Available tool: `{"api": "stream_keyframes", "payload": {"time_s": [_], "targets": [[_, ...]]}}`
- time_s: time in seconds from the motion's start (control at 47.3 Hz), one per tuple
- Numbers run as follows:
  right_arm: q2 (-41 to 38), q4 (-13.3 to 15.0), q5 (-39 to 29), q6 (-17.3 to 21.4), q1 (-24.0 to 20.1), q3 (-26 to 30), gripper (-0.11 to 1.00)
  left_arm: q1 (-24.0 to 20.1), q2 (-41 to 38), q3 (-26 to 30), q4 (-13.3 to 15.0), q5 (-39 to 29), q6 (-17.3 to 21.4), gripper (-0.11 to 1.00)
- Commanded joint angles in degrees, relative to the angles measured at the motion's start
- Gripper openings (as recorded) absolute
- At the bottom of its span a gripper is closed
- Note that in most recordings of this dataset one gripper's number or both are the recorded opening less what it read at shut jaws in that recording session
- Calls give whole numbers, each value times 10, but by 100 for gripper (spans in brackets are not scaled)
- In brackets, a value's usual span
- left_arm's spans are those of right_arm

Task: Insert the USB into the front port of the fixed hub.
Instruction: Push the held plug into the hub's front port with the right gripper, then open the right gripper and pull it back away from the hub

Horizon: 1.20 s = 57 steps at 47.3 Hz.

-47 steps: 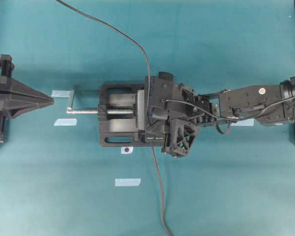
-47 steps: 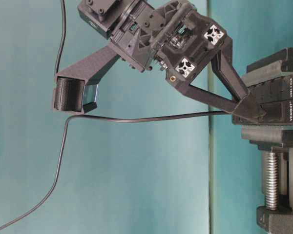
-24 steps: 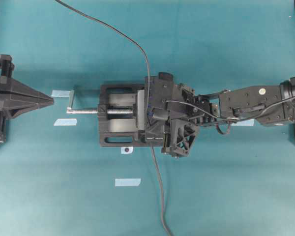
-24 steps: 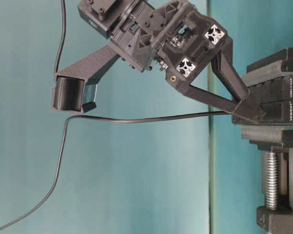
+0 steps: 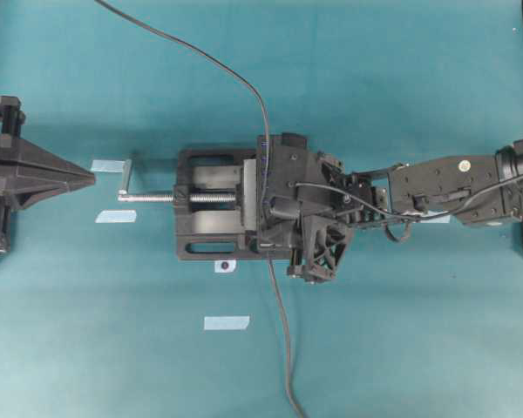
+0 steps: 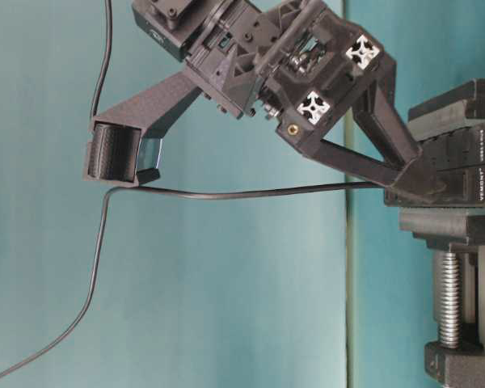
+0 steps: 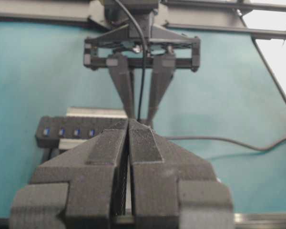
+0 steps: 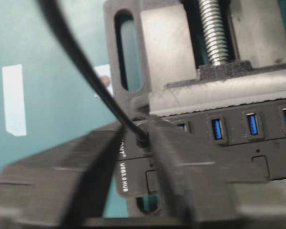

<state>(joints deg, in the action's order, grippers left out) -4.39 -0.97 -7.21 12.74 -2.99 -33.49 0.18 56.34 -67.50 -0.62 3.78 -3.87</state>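
**Right gripper over the hub's end port, plug between its fingers**

Your right gripper [image 8: 133,143] hangs over the fixed hub [image 8: 238,143], which sits clamped in the black vise [image 5: 211,228] at the middle of the teal table [image 5: 401,87]. In the right wrist view the fingers stand a little apart on either side of the USB [image 8: 142,139]; the plug sits at the hub's end port, next to the white print, with its cable [image 5: 235,78] running up and away. You cannot tell from these views whether the fingers touch the plug or how deep it sits. Your left gripper [image 7: 128,143] is parked at the table's left edge, its pads pressed together, empty, pointing toward the vise. Blue tape strips [image 5: 226,323] lie on the table.
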Motion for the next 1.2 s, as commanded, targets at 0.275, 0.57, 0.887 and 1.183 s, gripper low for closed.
{"api": "stream_keyframes", "payload": {"time_s": [0.275, 0.57, 0.887, 1.183], "targets": [[18, 0, -4, 7, 11, 6, 68, 0, -3, 6, -1, 6, -18, 0], [20, 0, -5, 7, 11, 5, 68, 0, -3, 4, -1, 6, -29, 0], [22, 0, 0, 6, 11, 4, 68, 1, -3, 4, -2, 6, -29, 0], [43, 0, 1, 6, 11, -9, 68, 0, -3, 4, -1, 6, -28, 0]]}}
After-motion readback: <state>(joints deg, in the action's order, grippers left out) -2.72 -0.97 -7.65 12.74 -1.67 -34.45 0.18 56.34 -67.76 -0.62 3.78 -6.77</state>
